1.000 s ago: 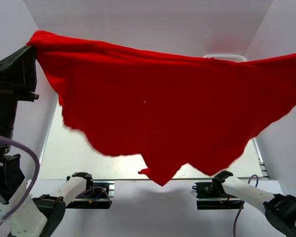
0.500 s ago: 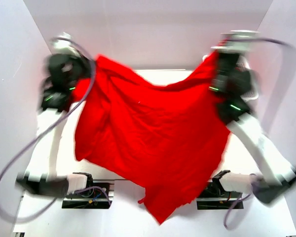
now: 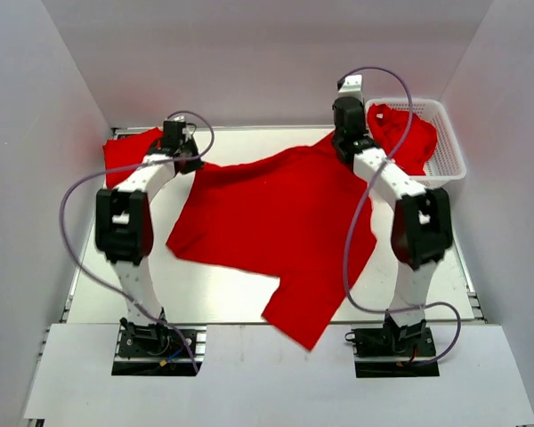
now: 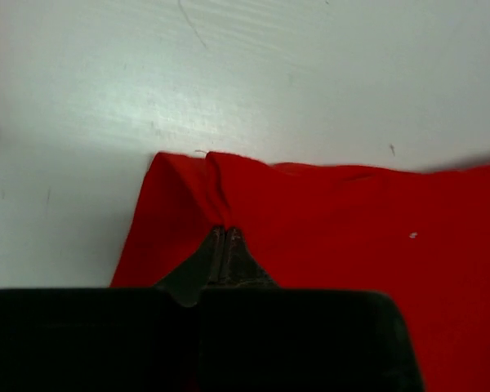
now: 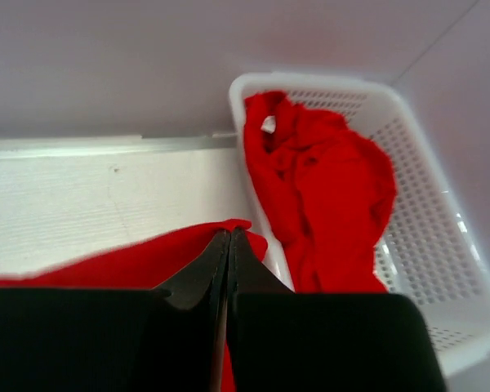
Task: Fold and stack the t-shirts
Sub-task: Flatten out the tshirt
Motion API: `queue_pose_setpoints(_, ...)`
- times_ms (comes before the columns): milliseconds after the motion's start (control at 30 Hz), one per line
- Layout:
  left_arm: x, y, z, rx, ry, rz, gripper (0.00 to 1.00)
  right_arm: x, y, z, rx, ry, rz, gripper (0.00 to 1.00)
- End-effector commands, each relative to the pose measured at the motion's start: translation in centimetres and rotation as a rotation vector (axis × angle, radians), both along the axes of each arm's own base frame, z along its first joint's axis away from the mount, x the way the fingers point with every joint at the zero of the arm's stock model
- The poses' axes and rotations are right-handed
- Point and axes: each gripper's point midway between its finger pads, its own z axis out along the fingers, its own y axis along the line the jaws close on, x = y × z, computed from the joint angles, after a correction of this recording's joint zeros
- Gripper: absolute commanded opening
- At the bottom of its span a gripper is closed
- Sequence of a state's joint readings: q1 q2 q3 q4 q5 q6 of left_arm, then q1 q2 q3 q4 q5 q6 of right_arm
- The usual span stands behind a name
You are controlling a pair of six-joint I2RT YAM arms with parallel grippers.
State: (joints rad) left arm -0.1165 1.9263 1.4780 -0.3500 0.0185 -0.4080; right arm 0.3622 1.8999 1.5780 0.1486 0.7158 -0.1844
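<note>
A red t-shirt (image 3: 276, 222) is being lowered onto the white table, one part reaching over the near edge. My left gripper (image 3: 180, 153) is shut on its far left corner, the cloth (image 4: 310, 220) pinched between the fingertips (image 4: 222, 231). My right gripper (image 3: 343, 138) is shut on its far right corner (image 5: 241, 233). Another red t-shirt (image 3: 126, 153) lies at the far left. More red shirts (image 3: 400, 135) are heaped in the basket, also in the right wrist view (image 5: 327, 196).
A white lattice basket (image 3: 449, 151) stands at the far right corner, its rim (image 5: 310, 82) close to my right gripper. White walls close in the back and both sides. The arm bases sit at the near edge.
Both grippers have swung the shirt down from high in the air, away from the camera, and its far edge is still held above the table.
</note>
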Motion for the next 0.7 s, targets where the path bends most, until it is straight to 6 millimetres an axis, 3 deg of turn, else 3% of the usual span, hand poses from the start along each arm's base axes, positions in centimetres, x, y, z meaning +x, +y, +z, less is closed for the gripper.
queue_pose_setpoints(0,4.8,-0.1,1.9,0.017,-0.103,-0.046,0.00,3.1,0.6,1.8,0.095,-0.041,0.029,0.00)
queue_pose_setpoints(33,5.6,0.4,1.2,0.029,-0.100,-0.046,0.00,3.7,0.6,1.2,0.092,-0.027,0.030,0.00)
queue_pose_setpoints(67,6.2,-0.1,-1.2,0.019,-0.064,-0.077,0.00,5.0,0.6,-1.0,0.076,0.014,0.034,0.00)
queue_pose_setpoints(100,7.8,-0.3,0.0,0.017,-0.103,-0.076,0.00,6.0,0.8,0.9,0.087,-0.027,0.040,0.00)
queue_pose_setpoints(167,9.2,-0.3,-0.7,0.006,-0.104,-0.094,0.00,7.4,0.5,-2.2,0.074,0.027,0.036,0.00)
queue_pose_setpoints(267,11.7,-1.1,-0.9,-0.008,-0.131,-0.131,0.00,9.1,0.0,-2.5,0.088,0.018,0.032,0.00)
queue_pose_setpoints(300,12.8,-1.2,0.3,-0.009,-0.174,-0.131,0.00,9.6,0.1,-2.5,0.096,-0.001,0.036,0.00)
queue_pose_setpoints(333,13.4,-0.8,-0.7,-0.014,-0.174,-0.129,0.00,10.1,0.0,-2.5,0.112,-0.010,0.064,0.00)
queue_pose_setpoints(367,14.5,-0.9,0.5,-0.014,-0.224,-0.129,0.00,11.0,0.1,-2.3,0.122,-0.050,0.074,0.00)
queue_pose_setpoints(433,15.6,-1.0,-1.2,-0.014,-0.223,-0.129,0.00,11.9,0.1,-2.6,0.138,-0.074,0.100,0.00)
queue_pose_setpoints(467,16.7,-0.9,0.0,-0.020,-0.259,-0.106,0.00,12.5,0.3,-2.5,0.139,-0.094,0.107,0.00)
queue_pose_setpoints(500,17.1,-0.9,-0.7,-0.020,-0.256,-0.106,0.00,13.5,-0.1,-2.9,0.151,-0.133,0.099,0.00)
queue_pose_setpoints(567,18.3,-0.1,-0.6,-0.032,-0.279,-0.056,0.28,14.8,-0.4,-3.2,0.156,-0.166,0.104,0.00)
queue_pose_setpoints(600,18.7,-0.1,-1.9,-0.032,-0.280,-0.056,0.72,15.5,-0.2,-3.6,0.158,-0.191,0.111,0.00)
queue_pose_setpoints(633,19.0,0.0,-2.2,-0.038,-0.278,-0.039,0.91,16.1,-0.2,-4.5,0.153,-0.193,0.119,0.03)
queue_pose_setpoints(667,19.5,0.0,-1.5,-0.040,-0.304,-0.039,1.00,16.4,0.2,-3.8,0.161,-0.214,0.145,0.06)
